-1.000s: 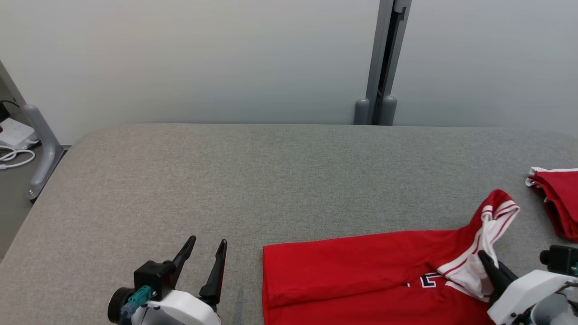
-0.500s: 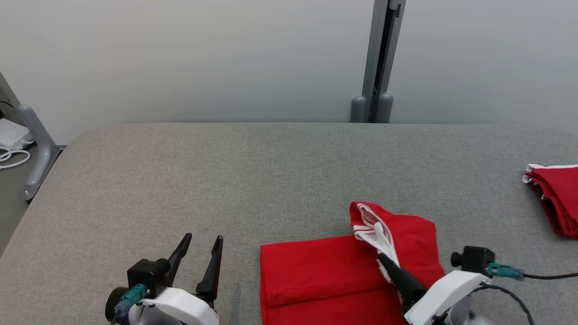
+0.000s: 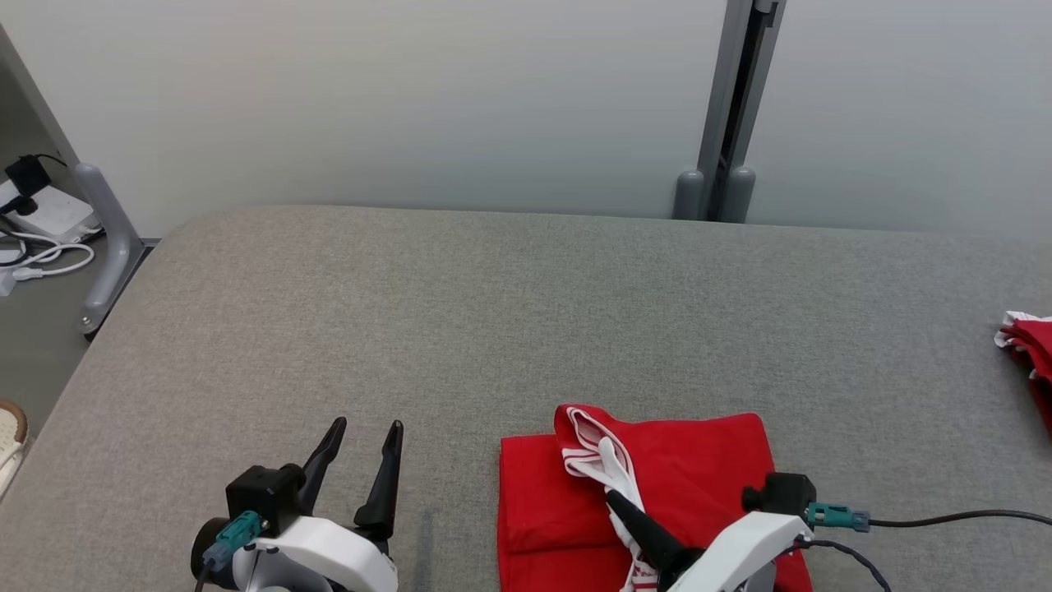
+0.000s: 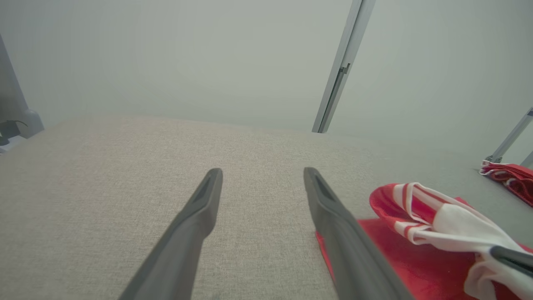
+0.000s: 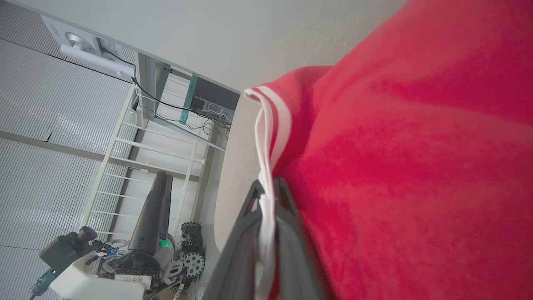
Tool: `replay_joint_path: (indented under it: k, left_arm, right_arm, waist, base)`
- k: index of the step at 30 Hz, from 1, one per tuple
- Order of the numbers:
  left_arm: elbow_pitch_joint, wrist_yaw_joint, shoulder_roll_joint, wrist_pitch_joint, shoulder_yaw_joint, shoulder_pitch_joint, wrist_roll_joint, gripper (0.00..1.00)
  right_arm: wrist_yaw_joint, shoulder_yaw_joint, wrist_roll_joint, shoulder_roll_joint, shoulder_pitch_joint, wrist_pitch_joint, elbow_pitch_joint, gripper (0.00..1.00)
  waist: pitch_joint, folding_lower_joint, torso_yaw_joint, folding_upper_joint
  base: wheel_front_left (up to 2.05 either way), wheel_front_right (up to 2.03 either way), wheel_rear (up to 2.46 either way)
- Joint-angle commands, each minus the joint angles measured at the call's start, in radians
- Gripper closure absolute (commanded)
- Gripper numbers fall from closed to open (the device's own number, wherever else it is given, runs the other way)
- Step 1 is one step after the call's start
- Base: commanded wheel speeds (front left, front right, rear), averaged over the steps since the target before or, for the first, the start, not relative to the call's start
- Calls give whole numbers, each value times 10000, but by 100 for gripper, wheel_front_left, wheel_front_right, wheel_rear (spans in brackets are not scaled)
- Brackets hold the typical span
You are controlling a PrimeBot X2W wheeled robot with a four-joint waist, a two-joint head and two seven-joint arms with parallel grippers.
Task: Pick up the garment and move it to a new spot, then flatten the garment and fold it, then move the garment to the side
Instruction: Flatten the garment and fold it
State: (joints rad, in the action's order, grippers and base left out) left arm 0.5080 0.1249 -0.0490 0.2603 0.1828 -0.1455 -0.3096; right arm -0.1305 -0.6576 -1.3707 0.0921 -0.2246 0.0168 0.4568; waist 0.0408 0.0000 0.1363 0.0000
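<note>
Striped edge [image 3: 588, 436] carried leftward over the garment [image 3: 707, 460], pinched between right fingers [image 3: 637, 522], left fingers [image 3: 380, 477] spread, nearby

Left jaws: two long, dark grey fingers [image 3: 382, 481] tapering to narrow tips, mounted on a black block [image 3: 263, 493]. Left wrist housing [image 3: 329, 563] is smooth, rounded and white. Left teal connector [image 3: 237, 530] is fitted to a black cylindrical camera body [image 3: 205, 561]. Right jaws: matching dark right fingers [image 3: 649, 534], white right wrist housing [image 3: 740, 543], black camera module [image 3: 781, 492]. Right teal connector [image 3: 834, 516] has a black cable [image 3: 953, 519] attached.
</note>
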Motion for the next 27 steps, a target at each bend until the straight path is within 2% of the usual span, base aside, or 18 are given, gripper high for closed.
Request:
replay_joint_path:
  k: [1, 9, 25, 26, 27]
  left_arm:
    - [-20, -15, -42, 49, 14, -124, -49, 0]
    - [-4, -77, -43, 49, 171, -122, -194, 0]
    - [-35, -193, -42, 49, 570, -401, -449, 0]
    - [-4, -199, -42, 49, 591, -430, -453, 0]
    - [9, -208, -41, 49, 586, -440, -461, 0]
  right_arm:
    - [-4, 11, -22, -10, -30, 36, 63, 100]
    - [-4, -219, -317, -337, -260, 21, 338, 100]
    - [-4, -1029, -792, -392, -931, -529, 887, 100]
    - [-4, -1166, -777, -392, -988, -524, 1080, 52]
    - [-4, -1193, -882, -389, -977, -512, 1182, 0]
  waist:
    - [-27, 0, 69, 0]
    - [-123, 0, 404, 0]
    - [-653, 0, 875, 0]
    - [-665, 0, 908, 0]
    - [-656, 0, 918, 0]
  base:
    - [0, 0, 0]
    - [0, 0, 0]
    - [0, 0, 0]
    - [0, 0, 0]
    - [0, 0, 0]
